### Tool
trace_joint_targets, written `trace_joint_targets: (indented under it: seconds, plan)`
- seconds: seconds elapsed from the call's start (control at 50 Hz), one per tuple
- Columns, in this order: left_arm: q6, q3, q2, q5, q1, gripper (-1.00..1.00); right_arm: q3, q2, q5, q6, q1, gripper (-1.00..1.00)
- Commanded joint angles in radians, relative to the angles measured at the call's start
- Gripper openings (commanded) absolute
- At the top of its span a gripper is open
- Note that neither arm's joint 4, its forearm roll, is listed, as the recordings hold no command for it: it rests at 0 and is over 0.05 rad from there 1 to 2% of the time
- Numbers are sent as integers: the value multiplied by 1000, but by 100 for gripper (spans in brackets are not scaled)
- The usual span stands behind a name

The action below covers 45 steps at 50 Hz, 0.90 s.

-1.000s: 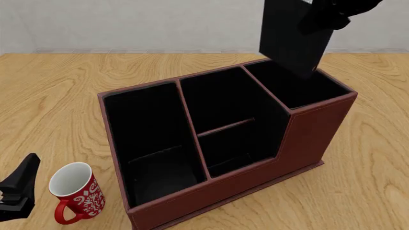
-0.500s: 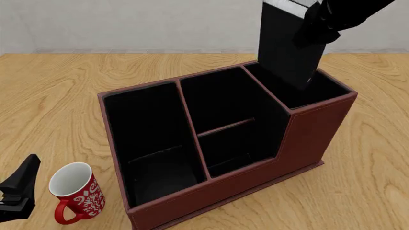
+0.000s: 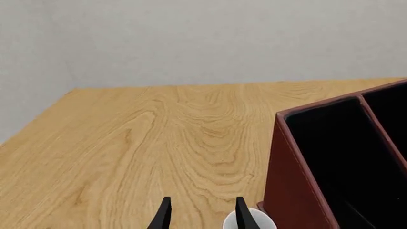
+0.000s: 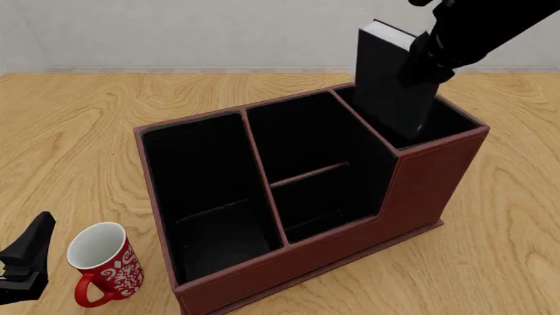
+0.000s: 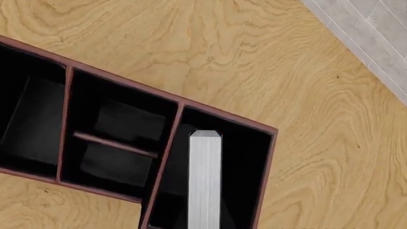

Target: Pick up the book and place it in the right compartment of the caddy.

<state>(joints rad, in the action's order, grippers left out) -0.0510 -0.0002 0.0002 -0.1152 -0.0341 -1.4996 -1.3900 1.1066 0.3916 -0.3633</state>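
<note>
The black book (image 4: 385, 82), white page block (image 4: 389, 30) uppermost, stands nearly upright with its lower end down inside the right compartment (image 4: 442, 121) of the red-brown caddy (image 4: 429, 190). My right gripper (image 4: 423, 58) is shut on the book's upper part. In the right wrist view the page block (image 5: 205, 181) shows as a white strip over the right compartment (image 5: 245, 167). My left gripper (image 4: 22, 262) rests low near the table's front left, open and holding nothing, its fingers (image 3: 164, 217) apart.
A red mug (image 4: 105, 262) with a white inside stands just right of my left gripper, to the left of the caddy's wide left section (image 4: 201, 190); its rim (image 3: 249, 223) shows by the left fingers. The middle section (image 4: 306, 164) has a crossbar.
My right gripper has lowered the book, so its lower end now sits deeper in the right compartment. The left arm and the mug have stayed still.
</note>
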Motion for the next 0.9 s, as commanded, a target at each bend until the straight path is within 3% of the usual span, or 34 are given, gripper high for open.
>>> trace_joint_targets:
  seconds: [0.02, 0.34, 0.52, 0.9]
  plan:
    - [0, 0, 0, 0, 1, 100, 30, 3, -42, -7, 27, -100]
    - [-4, 0, 0, 2, 0, 100, 72, 13, -111, -2, 53, -100]
    - [-5, 0, 0, 0, -1, 100, 136, 30, -164, -51, 17, -100]
    - [-10, 0, 0, -5, -7, 100, 223, 19, -250, -65, 35, -100]
